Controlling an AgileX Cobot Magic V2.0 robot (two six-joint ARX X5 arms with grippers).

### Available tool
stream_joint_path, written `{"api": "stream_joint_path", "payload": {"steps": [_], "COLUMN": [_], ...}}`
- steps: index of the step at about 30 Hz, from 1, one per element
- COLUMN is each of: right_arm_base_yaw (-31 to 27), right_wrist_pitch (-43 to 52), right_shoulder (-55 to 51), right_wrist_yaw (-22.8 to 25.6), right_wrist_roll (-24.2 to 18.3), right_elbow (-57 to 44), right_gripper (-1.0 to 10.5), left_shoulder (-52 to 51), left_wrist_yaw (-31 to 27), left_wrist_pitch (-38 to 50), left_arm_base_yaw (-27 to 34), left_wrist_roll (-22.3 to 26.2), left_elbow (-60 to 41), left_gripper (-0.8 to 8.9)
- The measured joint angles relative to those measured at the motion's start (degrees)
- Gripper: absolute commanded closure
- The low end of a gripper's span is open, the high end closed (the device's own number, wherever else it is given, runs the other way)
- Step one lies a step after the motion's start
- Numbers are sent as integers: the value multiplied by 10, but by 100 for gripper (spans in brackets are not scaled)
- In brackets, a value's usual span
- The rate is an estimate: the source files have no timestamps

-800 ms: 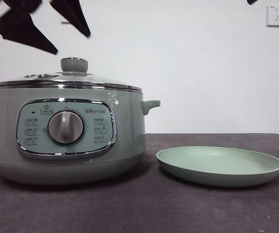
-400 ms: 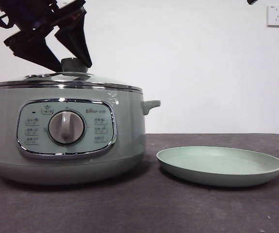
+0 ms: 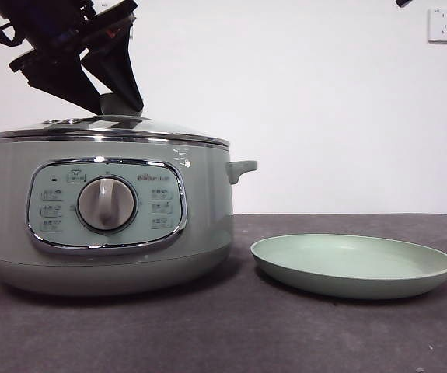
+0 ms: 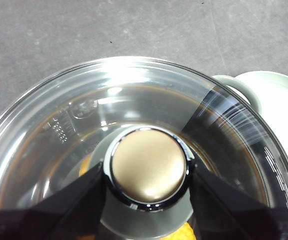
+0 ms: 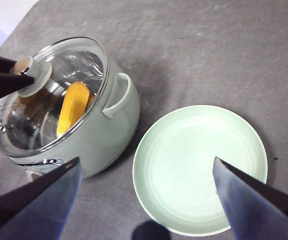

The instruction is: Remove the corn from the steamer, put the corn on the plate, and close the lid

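Corn [image 5: 72, 108] lies inside the steamer [image 3: 106, 210], seen yellow-orange through the glass from the right wrist view; a sliver of it also shows under the glass in the left wrist view. Cob lies flat on the steamer's inner floor, off to one side of the knob.

Lid [image 4: 133, 145] sits closed on the steamer, chrome rim seated level all round in the front view. Knob [image 4: 149, 166] stands at the lid's centre, top face tan in the wrist view.

Left end effector [image 4: 146, 180] is at the knob: one black jaw on each side, both pressed against the knob's collar, clenched on it. Front view shows the same arm coming in from the upper left corner, dark tips [image 3: 118, 87] meeting over the knob.

Plate [image 3: 353, 266] rests on the table [image 3: 231, 326] just beside the steamer, on the side of the steamer's side handle [image 3: 241, 169], bare, not touching the pot.

Right end effector [image 5: 146, 200] hangs high over the plate and steamer, jaws spread wide apart, nothing between them.

Wall socket [image 3: 443, 25] sits on the white wall at upper right.
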Motion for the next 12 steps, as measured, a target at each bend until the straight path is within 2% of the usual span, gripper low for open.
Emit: {"api": "stream_joint_path", "payload": {"steps": [5, 12], "right_arm_base_yaw": [30, 116], "right_wrist_pitch": [14, 80], "right_shoulder": [2, 47], "right_wrist_yaw": [0, 0], "right_wrist_roll": [3, 30], "right_elbow": [0, 1], "right_gripper": [506, 506], "left_shoulder": [-29, -136], "left_wrist_yaw": [-17, -54], "left_wrist_pitch": [-2, 1], "left_arm_base_yaw": [0, 0], "left_wrist_roll": [1, 2], "left_elbow": [3, 42], "left_gripper": [822, 822]}}
